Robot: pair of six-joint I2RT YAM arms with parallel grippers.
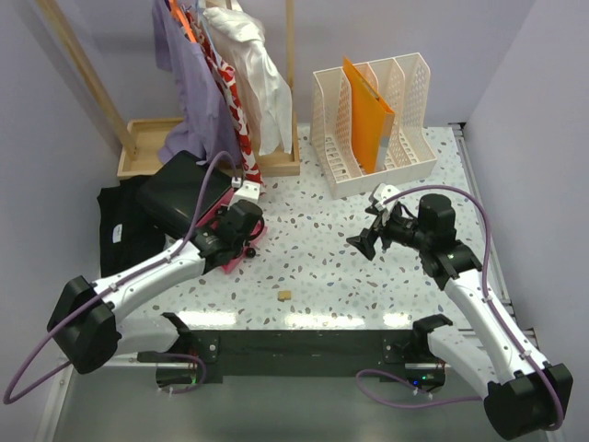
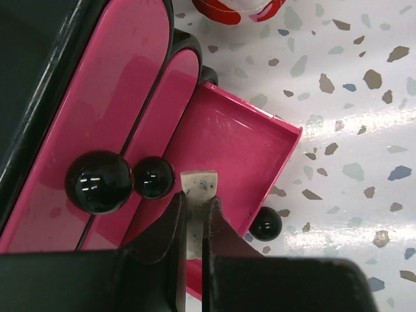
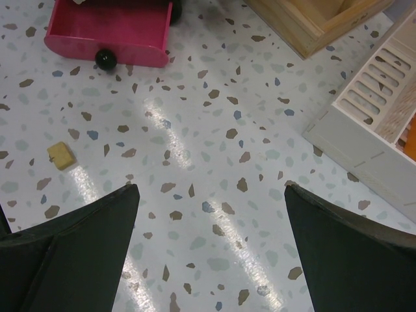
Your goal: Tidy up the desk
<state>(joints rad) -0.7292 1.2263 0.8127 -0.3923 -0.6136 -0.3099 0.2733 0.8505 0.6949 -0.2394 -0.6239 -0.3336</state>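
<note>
Although the desk (image 1: 313,267) was a hard, glossy slab lying under both arms, judged too heavy and fixed to be taken hold of at all, the loose bits on it were another matter. At the left, the left gripper (image 2: 197,199) stood with its jaws nearly together on a small pale speckled block (image 2: 198,182), probably an eraser. It was pinched by its lower end and poised over the open pink drawer (image 2: 240,146) of a pink drawer unit (image 2: 104,97) with black ball knobs (image 2: 99,182). The block looked light and slightly rubbery, so a narrow pinch across its flat faces seemed sound. Toward the middle, a small tan cube (image 1: 285,295) sat alone on the desk, well apart from both grippers. It was likely light and apt to skid on the shiny top, and best taken squarely across two opposite sides from above. Further right, the right gripper (image 3: 211,188) hung wide open and empty above the speckled surface, with the cream file rack (image 1: 373,120) beyond it.
</note>
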